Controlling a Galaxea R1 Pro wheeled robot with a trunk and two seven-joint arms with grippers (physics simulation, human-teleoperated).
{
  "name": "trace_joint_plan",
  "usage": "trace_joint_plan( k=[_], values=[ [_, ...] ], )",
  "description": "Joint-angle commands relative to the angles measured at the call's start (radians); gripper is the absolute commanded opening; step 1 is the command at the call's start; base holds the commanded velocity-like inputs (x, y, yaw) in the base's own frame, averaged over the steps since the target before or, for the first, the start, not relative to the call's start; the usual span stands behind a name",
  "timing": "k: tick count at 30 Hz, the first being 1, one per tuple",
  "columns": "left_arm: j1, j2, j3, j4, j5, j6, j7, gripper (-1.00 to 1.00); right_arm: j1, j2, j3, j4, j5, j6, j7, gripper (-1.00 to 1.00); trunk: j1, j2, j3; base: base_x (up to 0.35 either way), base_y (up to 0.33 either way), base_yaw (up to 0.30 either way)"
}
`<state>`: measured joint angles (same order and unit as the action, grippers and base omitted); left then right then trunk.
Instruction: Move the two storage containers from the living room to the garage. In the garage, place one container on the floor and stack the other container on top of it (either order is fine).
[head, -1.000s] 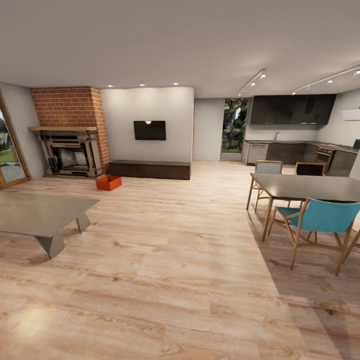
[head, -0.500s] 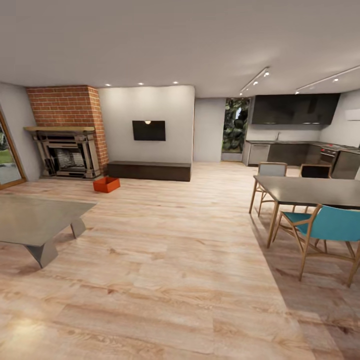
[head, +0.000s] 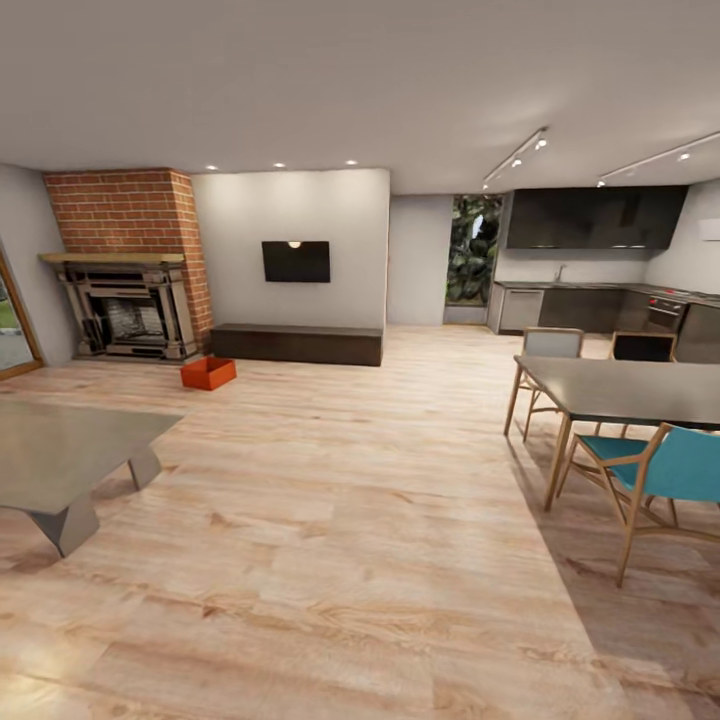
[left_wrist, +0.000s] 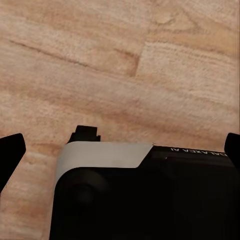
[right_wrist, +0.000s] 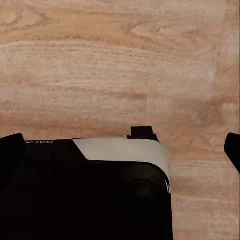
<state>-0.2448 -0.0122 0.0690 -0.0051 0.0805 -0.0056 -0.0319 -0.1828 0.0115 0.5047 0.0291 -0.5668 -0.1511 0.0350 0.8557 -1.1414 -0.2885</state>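
I am in the living room, on its light wood plank floor (head: 340, 520). One orange-red storage container (head: 208, 373) sits on the planks far ahead at the left, just in front of the brick fireplace (head: 125, 265). The other container and the garage are out of view. My left gripper (left_wrist: 120, 150) hangs open over the wood floor with nothing between its dark fingertips (left_wrist: 10, 155). My right gripper (right_wrist: 121, 150) is open too, its fingertips (right_wrist: 233, 150) wide apart over the planks. Both are far from the container.
A low grey table (head: 60, 455) stands near left. A dark dining table (head: 630, 388) with wooden chairs and a teal chair (head: 665, 475) stands at the right. A long dark low cabinet (head: 297, 343) sits under the wall TV (head: 296, 261). A kitchen lies at back right.
The whole head view has shifted: the camera has moved forward, so the grey table slid left and the dining set right. Nothing in the room itself has moved.
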Motion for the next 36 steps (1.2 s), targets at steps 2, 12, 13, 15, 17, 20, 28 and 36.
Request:
trace_joint_plan(
  k=[2,12,13,15,17,20,28,36],
  values=[
    [-0.001,0.000,0.006,0.001,0.008,-0.001,-0.003,1.00,-0.001,0.000,0.008,0.003,-0.011,-0.005,0.003,1.00,0.001,-0.001,-0.001,0.327,0.000,0.000],
    [-0.001,0.000,0.006,0.001,0.008,-0.001,-0.003,1.00,-0.001,-0.001,0.008,0.003,-0.010,-0.004,0.004,1.00,0.001,-0.001,-0.001,0.327,0.000,0.000],
    [-0.001,0.000,0.006,0.001,0.008,-0.001,-0.003,1.00,-0.001,-0.001,0.008,0.003,-0.010,-0.004,0.004,1.00,0.001,-0.001,-0.001,0.327,0.000,0.000],
    [-0.001,0.000,0.006,0.001,0.008,-0.001,-0.003,1.00,-0.001,0.000,0.008,0.003,-0.010,-0.004,0.004,1.00,0.001,-0.001,-0.001,0.327,0.000,0.000],
    [-0.001,0.000,0.006,0.001,0.008,-0.001,-0.003,1.00,-0.001,0.000,0.008,0.003,-0.010,-0.004,0.004,1.00,0.001,-0.001,-0.001,0.327,0.000,0.000],
    [-0.001,0.000,0.006,0.001,0.008,-0.001,-0.003,1.00,-0.001,0.000,0.008,0.003,-0.010,-0.004,0.004,1.00,0.001,-0.001,-0.001,0.327,0.000,0.000],
    [-0.001,0.000,0.006,0.001,0.008,-0.001,-0.003,1.00,-0.001,0.001,0.008,0.003,-0.010,-0.004,0.004,1.00,0.001,-0.001,-0.001,0.327,0.000,0.000],
    [-0.001,0.000,0.006,0.001,0.008,-0.001,-0.003,1.00,-0.001,0.001,0.008,0.003,-0.010,-0.004,0.004,1.00,0.001,-0.001,-0.001,0.327,0.000,0.000]
  ],
)
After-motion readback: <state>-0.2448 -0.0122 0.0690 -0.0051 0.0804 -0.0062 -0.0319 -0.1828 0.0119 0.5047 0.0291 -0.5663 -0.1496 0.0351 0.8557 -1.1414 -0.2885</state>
